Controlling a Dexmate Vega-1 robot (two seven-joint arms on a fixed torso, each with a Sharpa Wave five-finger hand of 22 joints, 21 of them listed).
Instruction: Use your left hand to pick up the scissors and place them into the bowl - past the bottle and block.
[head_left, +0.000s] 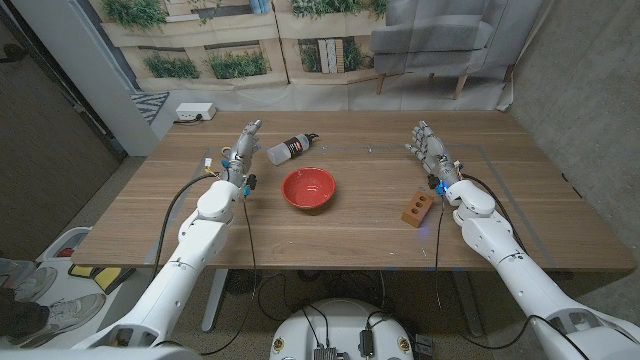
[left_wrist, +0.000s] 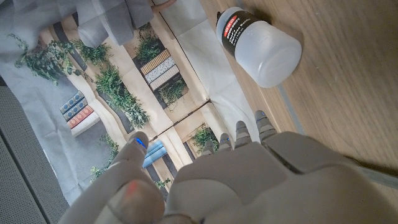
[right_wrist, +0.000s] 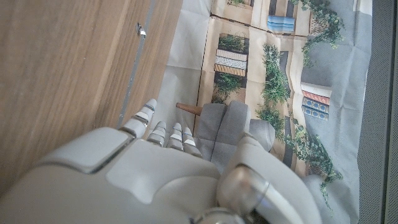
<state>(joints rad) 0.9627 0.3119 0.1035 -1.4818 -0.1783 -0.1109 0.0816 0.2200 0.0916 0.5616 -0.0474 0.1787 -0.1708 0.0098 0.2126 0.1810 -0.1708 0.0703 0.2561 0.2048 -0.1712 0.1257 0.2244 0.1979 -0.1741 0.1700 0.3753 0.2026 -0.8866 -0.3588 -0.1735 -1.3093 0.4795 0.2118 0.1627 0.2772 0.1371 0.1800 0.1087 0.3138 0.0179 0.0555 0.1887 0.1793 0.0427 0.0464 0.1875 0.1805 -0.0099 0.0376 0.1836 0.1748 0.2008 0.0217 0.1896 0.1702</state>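
A red bowl (head_left: 287, 192) stands at the middle of the wooden table and looks empty. Behind it to the left lies a clear plastic bottle (head_left: 290, 150) with a black cap, on its side; it is also large in the left wrist view (left_wrist: 258, 43). My left hand (head_left: 242, 148) stands just left of the bottle, fingers straight and apart, holding nothing (left_wrist: 249, 180). An orange-brown block (head_left: 417, 209) with holes lies right of the bowl. My right hand (head_left: 430, 150) stands behind the block, fingers spread and empty (right_wrist: 155, 174).
A white power strip (head_left: 195, 112) sits on the table's back left corner. A printed backdrop of plants and a sofa hangs behind the table. A person's shoe (head_left: 22, 305) shows on the floor at the left.
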